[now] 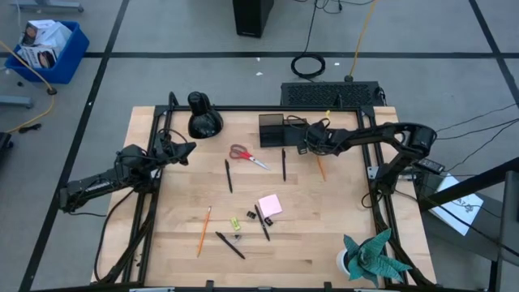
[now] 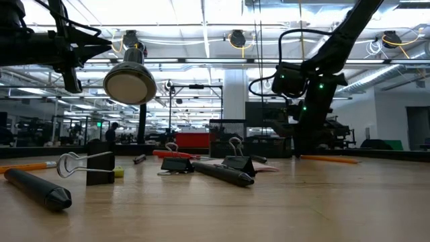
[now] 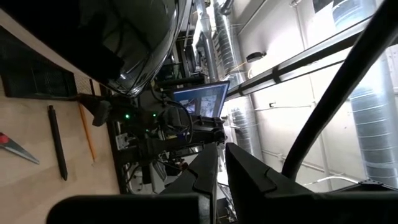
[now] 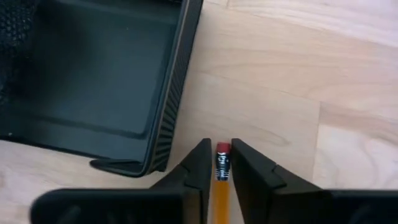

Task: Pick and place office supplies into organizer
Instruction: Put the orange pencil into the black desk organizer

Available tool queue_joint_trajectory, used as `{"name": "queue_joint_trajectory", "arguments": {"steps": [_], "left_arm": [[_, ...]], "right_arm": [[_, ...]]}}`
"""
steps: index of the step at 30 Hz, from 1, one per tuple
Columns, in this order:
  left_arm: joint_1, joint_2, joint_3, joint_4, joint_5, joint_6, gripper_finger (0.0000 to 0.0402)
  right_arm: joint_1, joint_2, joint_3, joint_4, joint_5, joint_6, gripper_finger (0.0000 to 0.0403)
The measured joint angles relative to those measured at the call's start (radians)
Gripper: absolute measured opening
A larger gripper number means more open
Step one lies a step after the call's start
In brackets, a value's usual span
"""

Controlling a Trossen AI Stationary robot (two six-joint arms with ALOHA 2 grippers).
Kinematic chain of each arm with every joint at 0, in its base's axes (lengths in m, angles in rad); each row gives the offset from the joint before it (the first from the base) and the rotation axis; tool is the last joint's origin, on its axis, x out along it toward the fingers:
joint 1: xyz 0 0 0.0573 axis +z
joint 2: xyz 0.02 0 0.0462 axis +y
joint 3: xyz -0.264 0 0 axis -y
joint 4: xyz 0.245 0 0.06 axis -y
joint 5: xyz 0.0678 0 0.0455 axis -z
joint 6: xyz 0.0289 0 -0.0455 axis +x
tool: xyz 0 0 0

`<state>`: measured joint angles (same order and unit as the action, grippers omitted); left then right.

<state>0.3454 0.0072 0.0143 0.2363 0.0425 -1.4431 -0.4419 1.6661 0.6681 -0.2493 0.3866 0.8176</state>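
Our right gripper (image 4: 216, 163) is clamped on the eraser end of an orange pencil (image 4: 221, 186), just beside the black organizer (image 4: 93, 81) at the table's far edge; our left gripper (image 3: 217, 163), fingers together and empty, waits at the left edge

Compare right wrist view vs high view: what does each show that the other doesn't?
Right wrist only: the right gripper shut on the pencil at its eraser end, beside the organizer tray's empty floor.
High only: left gripper, scissors, sticky-note pad, a second pencil, pens.
Both: the organizer, the gripped pencil, the wooden table.
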Motion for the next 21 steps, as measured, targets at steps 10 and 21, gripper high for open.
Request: {"name": "queue_joint_trajectory", "arguments": {"steps": [10, 21], "left_arm": [[0.000, 0.000, 0.000, -0.002, -0.006, 0.005, 0.0035], [0.000, 0.000, 0.000, -0.003, -0.010, 0.008, 0.0035]], "right_arm": [[0.018, -0.008, -0.057, 0.043, 0.023, 0.011, 0.0009], [0.021, -0.175, -0.066, -0.009, 0.008, -0.032, 0.0002]]}}
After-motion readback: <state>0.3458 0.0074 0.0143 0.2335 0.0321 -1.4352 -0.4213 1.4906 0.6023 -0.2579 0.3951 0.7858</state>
